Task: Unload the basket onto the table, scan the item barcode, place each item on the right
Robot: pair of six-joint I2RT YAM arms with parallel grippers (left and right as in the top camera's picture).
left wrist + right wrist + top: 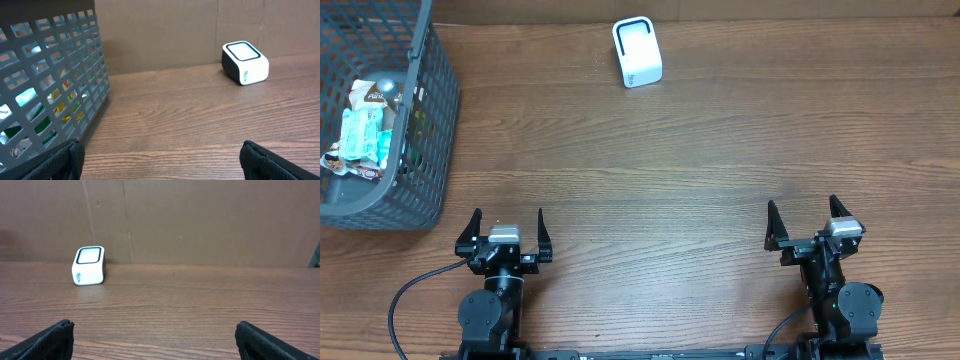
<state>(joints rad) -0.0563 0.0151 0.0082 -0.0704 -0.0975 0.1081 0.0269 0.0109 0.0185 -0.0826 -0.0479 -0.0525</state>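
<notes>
A white barcode scanner with a black-rimmed window stands at the table's far middle; it also shows at the scanner and the scanner. Packaged items lie in the grey mesh basket at the far left; through the basket wall their wrappers show. My left gripper rests near the front edge, open and holding nothing, its fingertips wide apart. My right gripper sits at the front right, open too, with fingertips spread over bare wood.
A brown cardboard wall backs the table. The basket stands just ahead and left of my left gripper. Wooden tabletop lies between the grippers and the scanner.
</notes>
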